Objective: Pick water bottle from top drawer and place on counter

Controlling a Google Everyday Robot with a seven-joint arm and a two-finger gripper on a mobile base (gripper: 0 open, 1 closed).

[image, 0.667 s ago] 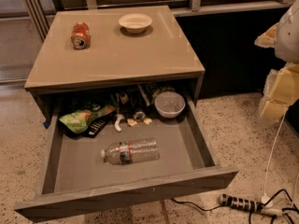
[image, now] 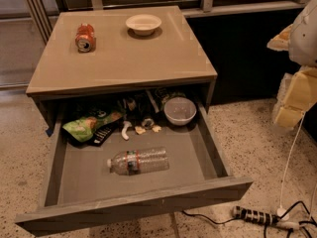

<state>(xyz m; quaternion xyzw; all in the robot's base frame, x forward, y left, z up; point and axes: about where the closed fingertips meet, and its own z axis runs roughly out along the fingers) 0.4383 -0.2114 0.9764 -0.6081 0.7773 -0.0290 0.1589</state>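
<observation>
The water bottle (image: 138, 161) lies on its side on the grey floor of the open top drawer (image: 133, 202), white cap pointing left, red-and-dark label band around its middle. The tan counter (image: 124, 58) sits directly above the drawer. My gripper (image: 294, 95) hangs at the right edge of the view, well to the right of the drawer and well above it, touching nothing. Part of the arm is cut off by the frame edge.
On the counter are an orange-red soda can (image: 85, 37) and a white bowl (image: 143, 23). At the drawer's back lie a green snack bag (image: 89, 125), a grey bowl (image: 180, 110) and small scraps. A power strip (image: 257, 216) and cables lie on the floor at right.
</observation>
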